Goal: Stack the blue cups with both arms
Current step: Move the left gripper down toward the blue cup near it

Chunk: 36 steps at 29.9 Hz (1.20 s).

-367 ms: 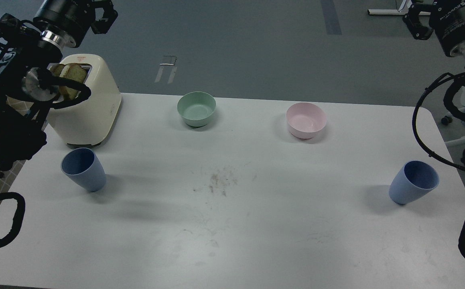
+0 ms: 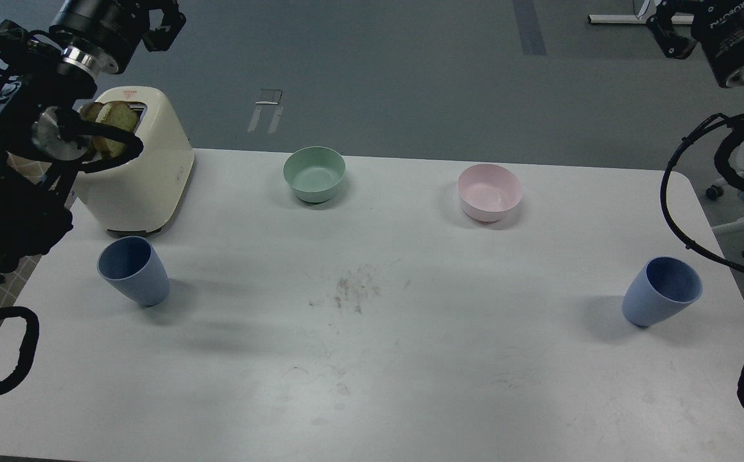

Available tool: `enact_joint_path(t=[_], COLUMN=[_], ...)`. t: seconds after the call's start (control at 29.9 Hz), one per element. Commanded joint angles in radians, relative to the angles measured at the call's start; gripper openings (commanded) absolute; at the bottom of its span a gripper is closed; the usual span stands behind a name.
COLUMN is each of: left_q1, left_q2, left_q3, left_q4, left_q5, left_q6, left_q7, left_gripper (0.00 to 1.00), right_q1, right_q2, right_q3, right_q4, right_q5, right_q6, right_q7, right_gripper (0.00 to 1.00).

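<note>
One blue cup (image 2: pixel 133 269) stands upright at the table's left, just in front of the toaster. The other blue cup (image 2: pixel 662 290) stands upright near the table's right edge. My left gripper (image 2: pixel 164 25) is held high at the top left, above and behind the toaster, far from the left cup. My right gripper (image 2: pixel 668 33) is high at the top right, partly cut off by the view's edge, far above the right cup. Both grippers are dark and their fingers cannot be told apart. Neither holds anything that I can see.
A cream toaster (image 2: pixel 144 173) with bread slices stands at the back left. A mint-green bowl (image 2: pixel 314 173) and a pink bowl (image 2: pixel 490 191) stand along the back of the white table (image 2: pixel 372 359). Scuff marks are mid-table. Black cables hang at both sides.
</note>
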Motion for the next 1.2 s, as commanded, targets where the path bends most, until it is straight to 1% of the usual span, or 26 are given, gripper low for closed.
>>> enact_joint_path(t=[0.0, 0.13, 0.33, 0.4, 0.43, 0.53, 0.63, 0.67, 0.73, 0.77, 0.8, 0.84, 0.87, 0.9, 0.94, 0.97, 1.04, 1.17], left_q1=[-0.003, -0.003, 0.003, 0.024, 0.038, 0.052, 0.058, 0.069, 0.086, 0.106, 0.119, 0.148, 0.164, 0.201, 0.233, 0.233, 0.288, 0.366], left_q2=[-0.003, 0.001, 0.014, 0.018, 0.034, 0.099, 0.202, 0.240, 0.276, 0.314, 0.334, 0.371, 0.391, 0.426, 0.460, 0.460, 0.541, 0.659], left_q3=[-0.002, 0.000, 0.016, 0.032, 0.055, 0.128, 0.202, 0.208, 0.208, 0.208, 0.208, 0.205, 0.201, 0.196, 0.196, 0.196, 0.205, 0.211], left_q4=[0.000, 0.000, -0.005, -0.014, -0.026, -0.112, -0.214, -0.251, -0.291, -0.334, -0.356, -0.397, -0.416, -0.455, -0.486, -0.486, -0.535, -0.551], left_q5=[-0.001, -0.010, -0.004, 0.002, 0.004, 0.014, 0.132, 0.204, 0.282, 0.362, 0.400, 0.468, 0.497, 0.545, 0.585, 0.585, 0.640, 0.704], left_q6=[0.001, -0.002, -0.005, -0.020, -0.031, -0.030, -0.028, -0.028, -0.028, -0.026, -0.026, -0.025, -0.023, -0.017, -0.008, -0.008, 0.016, 0.024], left_q7=[0.007, 0.008, -0.001, 0.002, 0.002, 0.001, -0.005, -0.024, -0.056, -0.097, -0.116, -0.149, -0.162, -0.176, -0.176, -0.176, -0.176, -0.179], left_gripper=[0.98, 0.98, 0.97, 0.97, 0.97, 0.97, 0.97, 0.97, 0.97, 0.96, 0.95, 0.92, 0.91, 0.87, 0.85, 0.85, 0.85, 0.85], right_q1=[0.000, 0.000, -0.003, -0.003, -0.003, -0.005, -0.011, -0.017, -0.021, -0.024, -0.026, -0.028, -0.029, -0.041, -0.057, -0.057, -0.081, -0.098], right_q2=[-0.007, -0.013, -0.023, -0.023, -0.024, -0.027, -0.038, -0.040, -0.041, -0.041, -0.041, -0.041, -0.043, -0.043, -0.041, -0.041, -0.041, -0.041], right_q3=[0.012, 0.017, 0.022, 0.022, 0.023, 0.037, 0.046, 0.046, 0.048, 0.052, 0.055, 0.063, 0.068, 0.074, 0.081, 0.081, 0.088, 0.089], right_q4=[0.001, 0.001, 0.003, 0.004, 0.006, 0.007, 0.006, 0.007, 0.007, 0.007, 0.009, 0.015, 0.021, 0.033, 0.044, 0.044, 0.070, 0.069], right_q5=[0.001, 0.001, 0.001, 0.001, 0.001, 0.001, 0.001, 0.001, 0.001, 0.001, 0.001, 0.001, 0.001, 0.001, 0.001, 0.001, 0.001, 0.001], right_q6=[-0.001, 0.000, 0.002, 0.002, 0.002, 0.004, 0.017, 0.025, 0.033, 0.037, 0.039, 0.042, 0.043, 0.045, 0.045, 0.045, 0.048, 0.054], right_q7=[0.000, 0.000, 0.003, 0.006, 0.007, 0.007, 0.009, 0.010, 0.010, 0.010, 0.010, 0.010, 0.010, 0.010, 0.010, 0.010, 0.010, 0.010], right_gripper=[1.00, 1.00, 1.00, 1.00, 1.00, 1.00, 1.00, 1.00, 1.00, 1.00, 1.00, 1.00, 1.00, 1.00, 1.00, 1.00, 1.00, 1.00])
